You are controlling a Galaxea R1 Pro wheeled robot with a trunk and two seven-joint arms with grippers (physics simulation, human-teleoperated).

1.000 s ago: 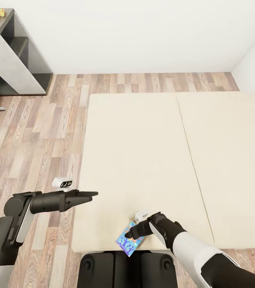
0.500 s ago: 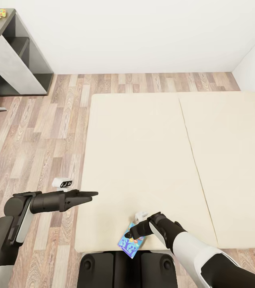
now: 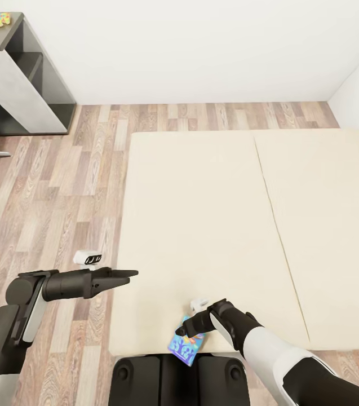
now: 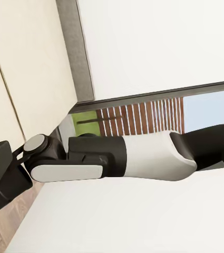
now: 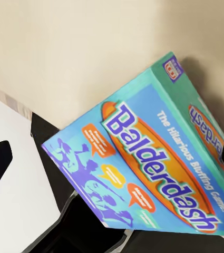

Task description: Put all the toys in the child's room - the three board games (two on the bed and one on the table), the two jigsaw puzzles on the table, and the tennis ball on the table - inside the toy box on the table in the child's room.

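Bedside check: board game not yet in hand, view drifting sideways.

Wood-plank floor [image 3: 49,192] and the bed [image 3: 202,225] have slid slightly rightward in the head view over the last second, so I judge the base or head is turning; both arms look unchanged. My right gripper [image 3: 186,329] is open around the board game [image 5: 143,168], which lies at the bed's near edge above my base. My left gripper [image 3: 129,274] hangs empty, fingers wide apart, beside it. Gripping the game and carrying it to the toy box comes next.
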